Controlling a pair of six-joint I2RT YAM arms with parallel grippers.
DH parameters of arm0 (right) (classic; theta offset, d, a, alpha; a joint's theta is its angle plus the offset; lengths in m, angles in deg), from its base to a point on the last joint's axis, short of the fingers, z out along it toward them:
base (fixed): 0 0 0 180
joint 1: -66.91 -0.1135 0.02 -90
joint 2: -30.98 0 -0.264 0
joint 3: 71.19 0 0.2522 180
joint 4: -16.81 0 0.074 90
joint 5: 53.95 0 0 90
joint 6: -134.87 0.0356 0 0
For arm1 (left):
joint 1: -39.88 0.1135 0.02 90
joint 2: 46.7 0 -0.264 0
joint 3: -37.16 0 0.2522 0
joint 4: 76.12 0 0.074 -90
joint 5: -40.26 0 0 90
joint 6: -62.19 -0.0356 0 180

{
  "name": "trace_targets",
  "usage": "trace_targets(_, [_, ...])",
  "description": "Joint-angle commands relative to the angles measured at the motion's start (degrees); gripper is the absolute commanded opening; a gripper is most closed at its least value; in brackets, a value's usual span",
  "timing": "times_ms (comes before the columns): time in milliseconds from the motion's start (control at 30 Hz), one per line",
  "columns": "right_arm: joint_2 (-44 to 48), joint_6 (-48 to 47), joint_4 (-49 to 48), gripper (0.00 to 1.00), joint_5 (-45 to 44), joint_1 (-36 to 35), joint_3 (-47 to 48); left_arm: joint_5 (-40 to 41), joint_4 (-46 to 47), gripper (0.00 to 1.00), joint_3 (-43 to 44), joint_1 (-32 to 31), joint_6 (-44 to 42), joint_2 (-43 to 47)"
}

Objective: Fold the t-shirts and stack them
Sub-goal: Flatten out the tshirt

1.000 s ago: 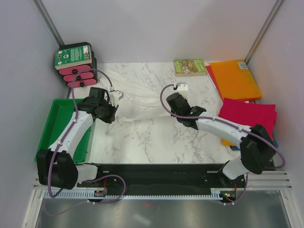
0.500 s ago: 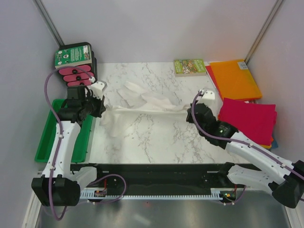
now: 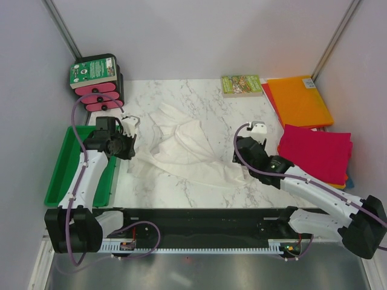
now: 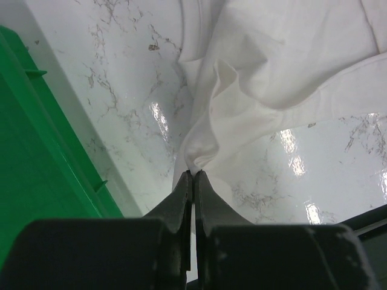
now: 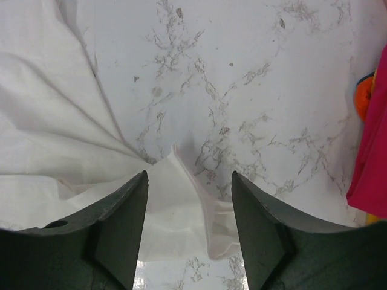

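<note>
- Left gripper (image 4: 192, 176): the fingers are pressed together and clamped on a pinched fold at the edge of the white t-shirt (image 4: 272, 66).
- Right gripper (image 5: 188, 175): the fingers are held apart. A corner of the white t-shirt lies on the table under the gap between them, and nothing is clamped.
- White t-shirt: it is spread out, wrinkled and unfolded, on the marble table (image 3: 199, 184) between the two grippers.
- Magenta t-shirt (image 3: 317, 151): it is folded flat and set on a pile just to the right of the right gripper.
- Orange t-shirt (image 3: 299, 99): it is folded flat and laid beyond the magenta t-shirt, further from the right gripper.
- Green bin (image 3: 63, 175): it is placed just to the left of the left gripper, at the table's edge.
- Small book (image 3: 240, 84): it is laid well beyond the right gripper, beside the orange t-shirt.
</note>
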Motion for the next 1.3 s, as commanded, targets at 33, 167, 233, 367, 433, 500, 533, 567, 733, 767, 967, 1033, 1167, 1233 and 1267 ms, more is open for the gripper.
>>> trace_targets(33, [-4.6, -2.0, -2.5, 0.63, 1.7, -0.6, -0.4, 0.3, 1.9, 0.02, 0.9, 0.3, -2.2, 0.0])
trace_targets(167, [-5.9, -1.1, -5.8, 0.61, 4.2, -0.7, -2.2, 0.3, 2.0, 0.02, -0.9, 0.3, -2.6, 0.8])
trace_targets(233, [-6.9, -0.4, -5.9, 0.61, 5.5, -0.7, -2.5, 0.3, 2.0, 0.02, -1.7, 0.2, -2.7, 1.2])
trace_targets(367, [-9.2, 1.2, -5.5, 0.61, 2.1, -0.7, -4.5, 0.2, 2.0, 0.02, -2.5, 0.3, -2.8, 1.4])
trace_targets(433, [-10.2, 1.2, -5.8, 0.61, 1.3, -0.6, -5.0, -0.1, 2.1, 0.02, -2.7, 0.4, -2.6, 1.4])
trace_targets(500, [-12.1, 1.1, -6.6, 0.6, 1.1, -0.6, -5.2, -0.2, 2.0, 0.02, -2.9, 0.3, -2.6, 1.4])
trace_targets(533, [-12.8, 0.9, -7.0, 0.6, 0.9, -0.6, -5.1, -0.4, 2.1, 0.02, -3.1, 0.2, -2.5, 1.5])
trace_targets(567, [-14.1, 0.7, -8.1, 0.59, 0.9, -0.6, -5.1, -0.4, 2.1, 0.02, -3.2, 0.3, -2.5, 1.6])
trace_targets(733, [-18.5, -0.3, -10.3, 0.55, -0.6, -0.6, -3.0, -0.4, 2.1, 0.02, -4.1, 0.3, -2.4, 2.5])
trace_targets(767, [-18.9, -0.4, -11.1, 0.55, -1.6, -0.6, -2.7, -0.4, 2.1, 0.02, -4.1, 0.4, -2.5, 2.7])
trace_targets(967, [-21.8, -0.1, -12.8, 0.5, -4.2, -0.5, -0.7, -0.6, 2.1, 0.02, -4.7, 0.3, -2.5, 3.4])
trace_targets(1033, [-22.3, 0.1, -13.1, 0.45, -5.1, -0.4, -0.5, -0.9, 2.1, 0.02, -4.8, 0.4, -2.4, 3.7])
trace_targets(1167, [-22.2, 0.7, -14.1, 0.22, -5.7, -0.3, -1.1, -1.1, 2.1, 0.02, -4.9, 0.3, -2.4, 3.5])
trace_targets(1233, [-23.0, 0.6, -14.1, 0.16, -4.5, 0.0, -0.9, -1.2, 2.1, 0.02, -4.9, 0.3, -2.3, 3.2])
trace_targets(1267, [-23.2, 0.7, -14.1, 0.09, -4.4, 0.0, -0.9, -1.3, 2.2, 0.02, -4.9, 0.2, -2.3, 3.2])
